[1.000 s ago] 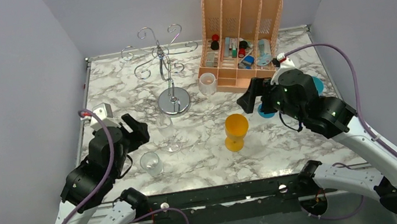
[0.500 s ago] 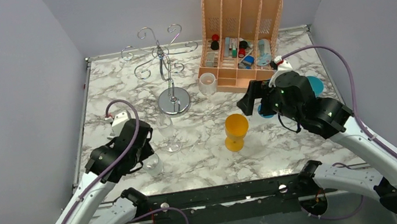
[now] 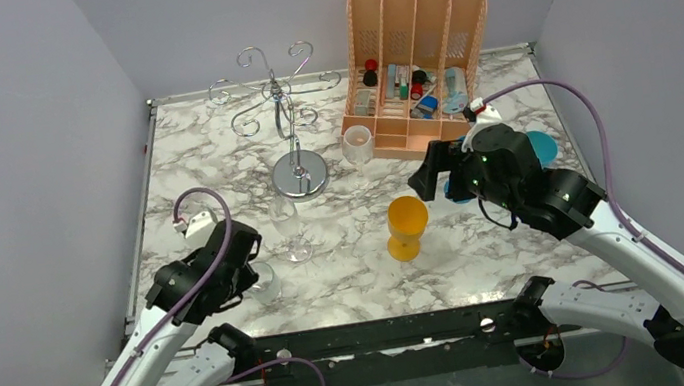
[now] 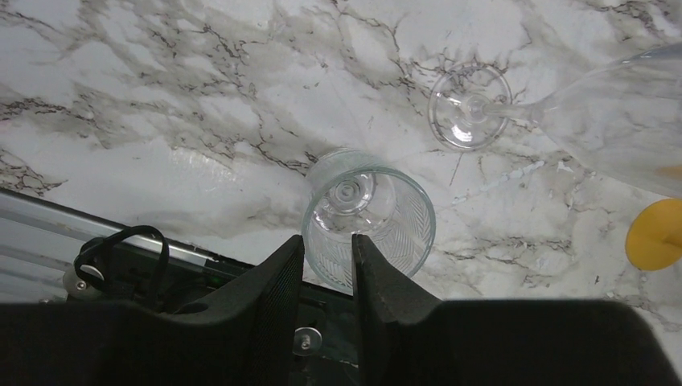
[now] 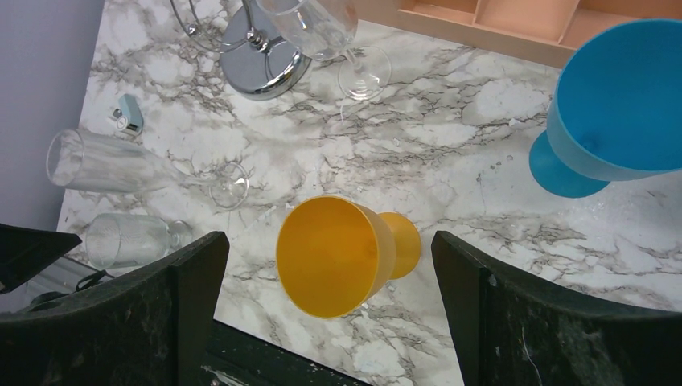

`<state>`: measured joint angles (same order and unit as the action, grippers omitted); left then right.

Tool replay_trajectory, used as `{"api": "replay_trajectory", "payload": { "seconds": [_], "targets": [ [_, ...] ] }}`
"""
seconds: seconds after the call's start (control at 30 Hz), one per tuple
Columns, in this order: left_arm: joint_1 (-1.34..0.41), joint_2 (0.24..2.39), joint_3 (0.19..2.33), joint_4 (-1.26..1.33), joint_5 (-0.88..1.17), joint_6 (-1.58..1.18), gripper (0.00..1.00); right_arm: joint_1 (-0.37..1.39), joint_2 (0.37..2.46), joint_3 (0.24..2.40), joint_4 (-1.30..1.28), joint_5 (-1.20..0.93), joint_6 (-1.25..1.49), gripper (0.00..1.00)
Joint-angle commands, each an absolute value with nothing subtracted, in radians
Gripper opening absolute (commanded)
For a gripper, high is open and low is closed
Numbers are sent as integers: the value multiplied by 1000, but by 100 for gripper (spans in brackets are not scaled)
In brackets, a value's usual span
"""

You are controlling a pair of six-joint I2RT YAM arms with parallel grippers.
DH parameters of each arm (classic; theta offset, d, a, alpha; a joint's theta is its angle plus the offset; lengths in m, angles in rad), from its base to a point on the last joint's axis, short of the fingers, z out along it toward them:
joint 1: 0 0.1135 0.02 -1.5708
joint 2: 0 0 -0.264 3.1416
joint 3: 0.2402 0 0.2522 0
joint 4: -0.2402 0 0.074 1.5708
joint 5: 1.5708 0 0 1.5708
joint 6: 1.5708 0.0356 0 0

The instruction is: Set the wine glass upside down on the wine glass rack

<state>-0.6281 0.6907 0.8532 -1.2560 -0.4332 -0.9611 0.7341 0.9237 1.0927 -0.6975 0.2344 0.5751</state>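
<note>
At the table's (image 3: pixel 485 233) 7 o'clock corner, the short glass (image 4: pixel 366 217) stands mouth up directly under the left gripper (image 4: pixel 328 245). The gripper's fingers are a narrow gap apart and straddle the 8 o'clock side of the rim. One finger (image 4: pixel 273 297) sits outside the wall and the other (image 4: pixel 386 297) reaches over the mouth. Whether they pinch the wall cannot be told.

The short glass is clear, low and wide-mouthed. A leaf-vein pattern is pressed into its wall, and a small round foot shows through the bowl. The rack (image 3: pixel 299 173) stands well apart at the glass's 1 o'clock, upright on its shiny disc with scrolled wire arms on top. A tall glass (image 3: pixel 291 228), clear and upright, stands between the two, near the short glass.

The right gripper (image 5: pixel 326 241) hangs over the table's 3 o'clock side with its jaws spread wide, holding nothing. An orange goblet (image 3: pixel 407 224) stands upright at its 7 o'clock. A blue goblet (image 5: pixel 619 96) stands at its 3 o'clock, partly hidden by the arm in the top view.

An orange organiser (image 3: pixel 416 31) sits at the table's 1 o'clock, with a small clear glass (image 3: pixel 357 143) just beside its near left corner. Small items fill its slots, and any print on them is too small to read.
</note>
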Motion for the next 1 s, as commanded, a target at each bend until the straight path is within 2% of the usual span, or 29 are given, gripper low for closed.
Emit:
{"api": "replay_trajectory", "payload": {
  "seconds": [0.0,0.2,0.63,0.97],
  "targets": [
    [-624,702,827,-1302,-416,-1019,33,742,926,1083,-691,243,564,100],
    [-623,692,830,-1306,-435,-1011,35,742,913,1074,-703,264,561,100],
    [-623,778,771,-1232,-341,-1028,35,742,889,1056,-676,280,517,100],
    [-623,787,753,-1200,-332,-1035,25,742,883,1052,-677,299,499,100]
  ]
}}
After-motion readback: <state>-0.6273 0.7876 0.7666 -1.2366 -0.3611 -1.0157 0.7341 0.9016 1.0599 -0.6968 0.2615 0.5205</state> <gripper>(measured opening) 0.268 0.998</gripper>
